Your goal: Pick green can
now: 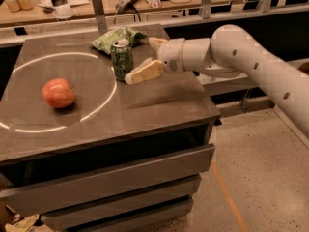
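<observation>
The green can (121, 58) stands upright on the dark table (159, 105), dark green with a pale speckled pattern and a silver top, on the right edge of a white circle marking. My gripper (140, 60) reaches in from the right on a white arm and is just right of the can. It is open and empty: one pale finger (144, 72) lies in front of the can's right side, its tip close to the can, and the other finger (156, 42) is farther back.
A light green wrinkly snack bag (116, 36) lies right behind the can. A red apple (58, 93) sits inside the circle at the left. A cluttered wooden bench (96, 1) runs behind the table. Drawers are below the tabletop.
</observation>
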`<move>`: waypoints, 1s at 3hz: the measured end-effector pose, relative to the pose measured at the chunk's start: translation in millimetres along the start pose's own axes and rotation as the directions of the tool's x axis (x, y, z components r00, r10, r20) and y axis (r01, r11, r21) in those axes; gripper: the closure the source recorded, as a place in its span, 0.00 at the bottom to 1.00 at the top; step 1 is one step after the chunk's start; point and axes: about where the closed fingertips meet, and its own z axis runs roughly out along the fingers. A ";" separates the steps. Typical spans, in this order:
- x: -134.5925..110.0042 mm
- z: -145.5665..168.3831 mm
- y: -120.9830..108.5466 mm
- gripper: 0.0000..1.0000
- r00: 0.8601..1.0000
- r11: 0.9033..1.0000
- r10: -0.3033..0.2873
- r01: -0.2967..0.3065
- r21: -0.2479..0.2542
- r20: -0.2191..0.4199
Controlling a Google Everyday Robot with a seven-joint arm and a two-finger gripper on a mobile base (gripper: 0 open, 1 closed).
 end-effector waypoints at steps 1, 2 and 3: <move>1.1 37.4 -4.7 0.23 0.999 0.998 0.006 -0.004 -0.062 0.036; -1.4 62.7 -7.1 0.46 0.998 0.993 0.006 0.002 -0.117 0.070; -9.4 69.6 -11.8 0.69 0.994 0.992 0.008 0.006 -0.126 0.107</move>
